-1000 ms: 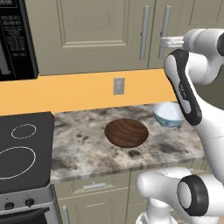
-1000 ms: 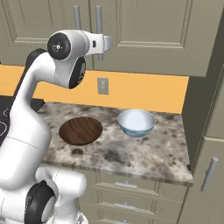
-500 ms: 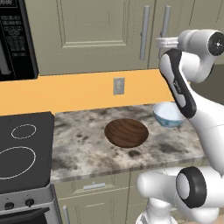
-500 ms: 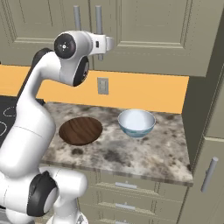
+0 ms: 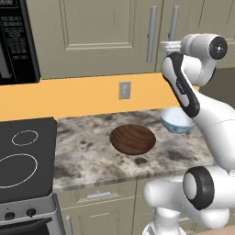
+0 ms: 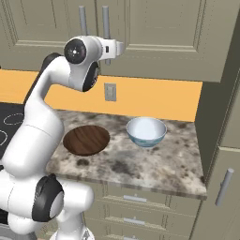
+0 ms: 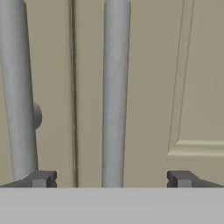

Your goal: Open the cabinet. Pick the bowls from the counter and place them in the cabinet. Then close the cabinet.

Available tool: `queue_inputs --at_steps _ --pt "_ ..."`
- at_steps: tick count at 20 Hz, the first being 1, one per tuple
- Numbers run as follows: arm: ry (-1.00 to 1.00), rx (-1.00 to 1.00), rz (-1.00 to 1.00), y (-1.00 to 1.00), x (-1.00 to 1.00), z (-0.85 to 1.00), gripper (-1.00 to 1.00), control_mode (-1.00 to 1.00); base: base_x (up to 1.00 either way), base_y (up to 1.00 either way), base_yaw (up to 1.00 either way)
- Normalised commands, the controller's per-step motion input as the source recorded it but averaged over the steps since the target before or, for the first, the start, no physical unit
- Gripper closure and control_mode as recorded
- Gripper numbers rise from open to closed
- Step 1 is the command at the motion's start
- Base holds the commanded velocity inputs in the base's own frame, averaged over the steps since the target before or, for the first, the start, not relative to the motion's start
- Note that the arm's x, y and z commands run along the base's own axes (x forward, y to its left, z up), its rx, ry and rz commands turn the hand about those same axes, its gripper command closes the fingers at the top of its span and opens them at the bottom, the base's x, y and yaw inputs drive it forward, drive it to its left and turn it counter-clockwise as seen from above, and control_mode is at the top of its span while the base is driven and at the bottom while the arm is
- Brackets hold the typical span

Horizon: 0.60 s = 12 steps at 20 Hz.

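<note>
Gripper lined up on the right door's handle; cabinet shut, bowls untouched.

Two-finger dark-tipped gripper (image 7: 111, 179) spread wide, grasping nothing; the long vertical silver bar handle (image 7: 115, 92) stands between its fingertips (image 7: 41, 178), likely so closing clamps it for the pull. Tall beige-olive panelled wall cabinet (image 5: 105, 34) remains closed. On the speckled grey-brown marble counter (image 5: 87, 156), wide shallow dark-brown wood-grain bowl (image 5: 132, 139) sits centre; smaller white and light-blue bowl (image 5: 176, 120) at its 2 o'clock, apart.
</note>
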Motion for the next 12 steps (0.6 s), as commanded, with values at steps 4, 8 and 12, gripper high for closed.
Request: queue_inputs --at_steps 4,8,12 --pt "0.00 0.00 0.00 0.00 0.31 -0.05 -1.00 -1.00 0.00 0.00 0.00" --pt "0.00 0.00 0.00 -0.01 0.30 -0.02 -1.00 -1.00 0.00 0.00 0.00" --pt "0.00 0.00 0.00 0.00 0.29 -0.02 -1.00 -1.00 0.00 0.00 0.00"
